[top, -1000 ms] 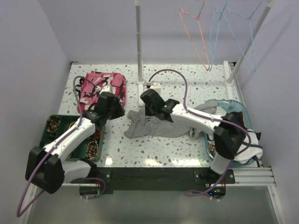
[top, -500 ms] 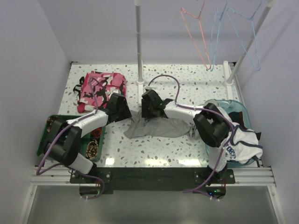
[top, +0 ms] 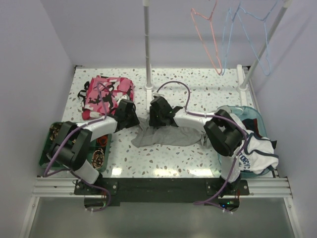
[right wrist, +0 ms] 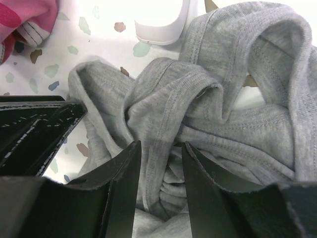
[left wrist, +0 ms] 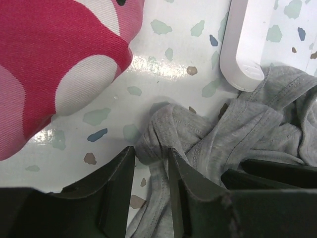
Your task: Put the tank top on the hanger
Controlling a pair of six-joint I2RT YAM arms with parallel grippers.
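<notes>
While you are at the pick-up step, overhead: tank top [top: 163, 135] crumpled mid-desk [top: 163, 161]; hanger [top: 210, 42] on the rail, well apart.
Left wrist: left claw [left wrist: 151, 153] astride a grey fold; whether it pinches, cannot tell.
Right wrist: right claw [right wrist: 161, 148], likewise.
Next, I judge: clench, lift, spread the neckline.

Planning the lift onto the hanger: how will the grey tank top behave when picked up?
Probably floppy: the tank top lies in soft folds, so it should sag and drape. Likely light, being thin knit. It is twisted on itself and may stay tangled when lifted.
</notes>
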